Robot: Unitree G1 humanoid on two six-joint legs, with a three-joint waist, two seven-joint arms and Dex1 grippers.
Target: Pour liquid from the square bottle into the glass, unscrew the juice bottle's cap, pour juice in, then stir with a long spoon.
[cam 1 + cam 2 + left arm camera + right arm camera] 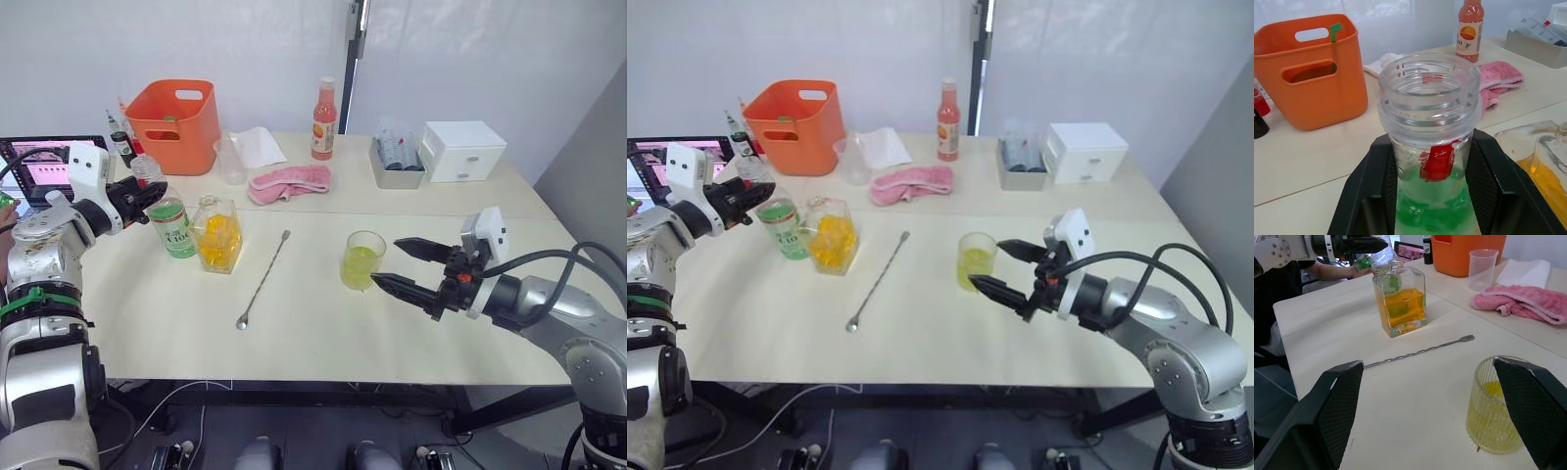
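Note:
My left gripper is shut on the neck of the green juice bottle, which stands upright on the table. Its mouth is open, a red tab hangs on the neck, and the cap is out of view. Just right of it stands the square bottle with orange liquid. The long spoon lies slantwise at mid-table. The glass holds yellow-green fluid. My right gripper is open just right of the glass, both fingertips pointing toward it, apart from it.
At the back stand an orange basket, a cloudy measuring cup, a pink cloth, an orange-red bottle, a grey tray and a white drawer box. A laptop and a person's hand are at far left.

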